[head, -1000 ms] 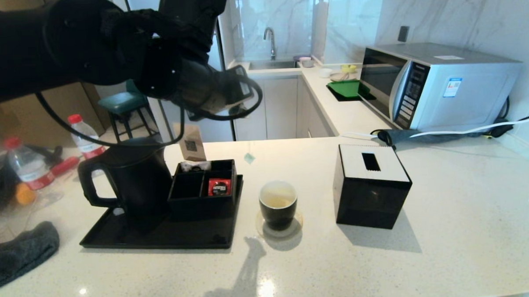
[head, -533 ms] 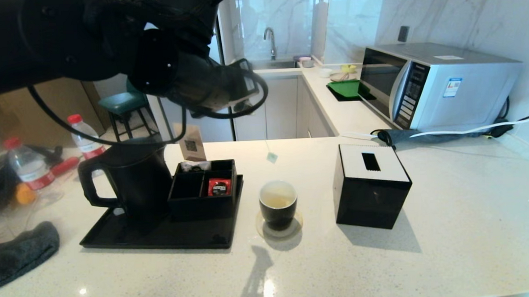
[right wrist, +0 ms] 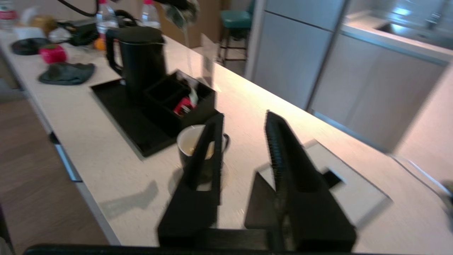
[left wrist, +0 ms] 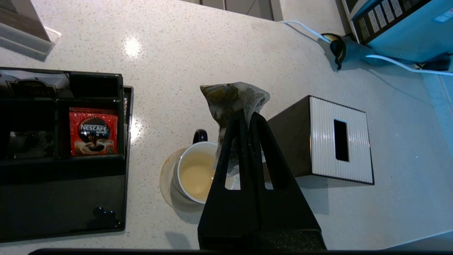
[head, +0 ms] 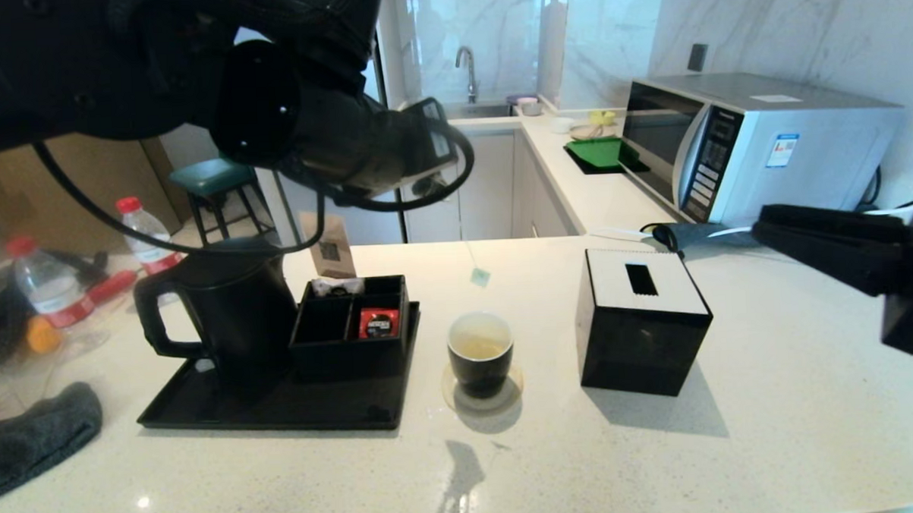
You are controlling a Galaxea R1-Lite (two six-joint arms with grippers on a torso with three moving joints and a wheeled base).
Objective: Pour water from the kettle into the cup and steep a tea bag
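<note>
Left tool point(left wrist: 246, 118) clenched on tea bag point(left wrist: 231, 102), held above cup point(head: 480, 352). Tag point(head: 480, 277) dangles at cup's 12 o'clock. Cup holds yellowish water point(left wrist: 193, 173). Kettle point(head: 230, 310) at 9 o'clock. Right tool point(right wrist: 244, 127) released, hovering at 3 o'clock.
</note>
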